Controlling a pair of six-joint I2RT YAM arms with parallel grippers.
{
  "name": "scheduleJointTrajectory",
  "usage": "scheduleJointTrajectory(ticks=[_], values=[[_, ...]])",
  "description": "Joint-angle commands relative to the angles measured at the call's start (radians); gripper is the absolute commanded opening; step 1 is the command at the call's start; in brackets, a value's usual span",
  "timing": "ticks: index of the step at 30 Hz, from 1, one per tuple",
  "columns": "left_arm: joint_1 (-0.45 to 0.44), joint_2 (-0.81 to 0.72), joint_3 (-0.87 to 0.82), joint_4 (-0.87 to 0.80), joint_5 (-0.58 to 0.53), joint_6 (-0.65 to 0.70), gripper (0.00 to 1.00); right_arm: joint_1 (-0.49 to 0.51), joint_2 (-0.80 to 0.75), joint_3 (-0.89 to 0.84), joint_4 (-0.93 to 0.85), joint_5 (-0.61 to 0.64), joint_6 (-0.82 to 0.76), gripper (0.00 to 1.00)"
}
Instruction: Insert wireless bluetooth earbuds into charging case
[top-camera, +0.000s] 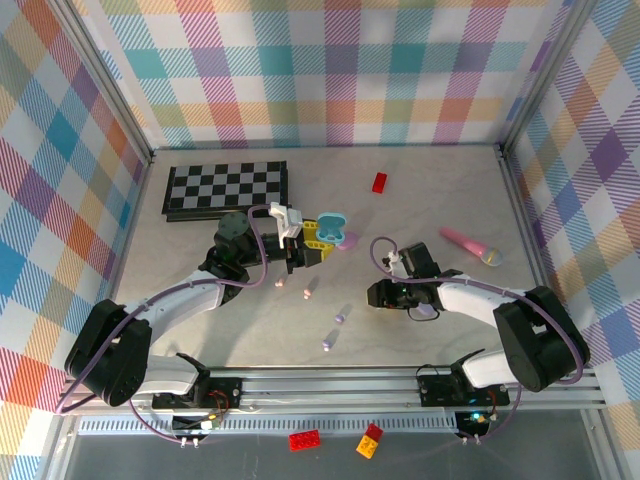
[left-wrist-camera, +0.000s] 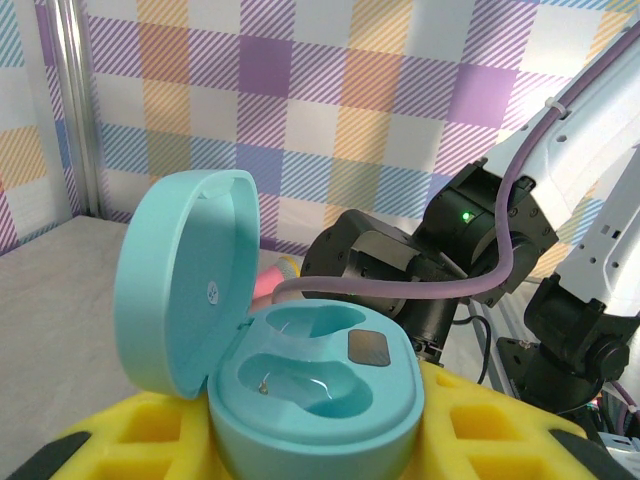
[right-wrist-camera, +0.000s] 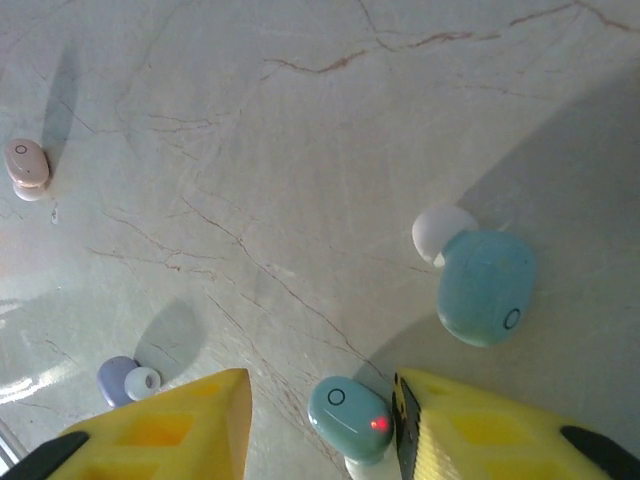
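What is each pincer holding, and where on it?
Left pincer grips the open teal case by its base. Right pincer straddles a teal earbud, not yet clamped.

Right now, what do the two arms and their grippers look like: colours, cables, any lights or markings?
The left arm and right arm have white links, black joint housings and a lilac cable looping along each. The left gripper and right gripper carry blocky yellow fingers with square recesses. A green light glows on a right arm joint.

The teal case (left-wrist-camera: 318, 398) and earbud (right-wrist-camera: 347, 406) look like glossy smooth plastic, the table (right-wrist-camera: 300, 120) polished and marble-veined.
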Motion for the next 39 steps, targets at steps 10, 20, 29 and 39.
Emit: scheduleJointTrajectory(ticks=[10, 20, 29, 39], values=[[0.009, -0.023, 0.003, 0.011, 0.025, 0.004, 0.35, -0.002, 0.007, 0.002, -0.005, -0.032, 0.015, 0.27], [0.009, -0.029, 0.003, 0.0, 0.022, 0.007, 0.35, -0.002, 0.027, 0.009, -0.021, -0.029, -0.004, 0.27], [0.008, -0.015, 0.01, 0.011, 0.023, 0.007, 0.35, -0.002, -0.016, -0.001, -0.043, 0.0, 0.008, 0.2], [0.007, 0.004, -0.019, 0.068, -0.099, 0.016, 0.35, -0.002, -0.126, -0.011, -0.021, 0.218, 0.151, 0.21]])
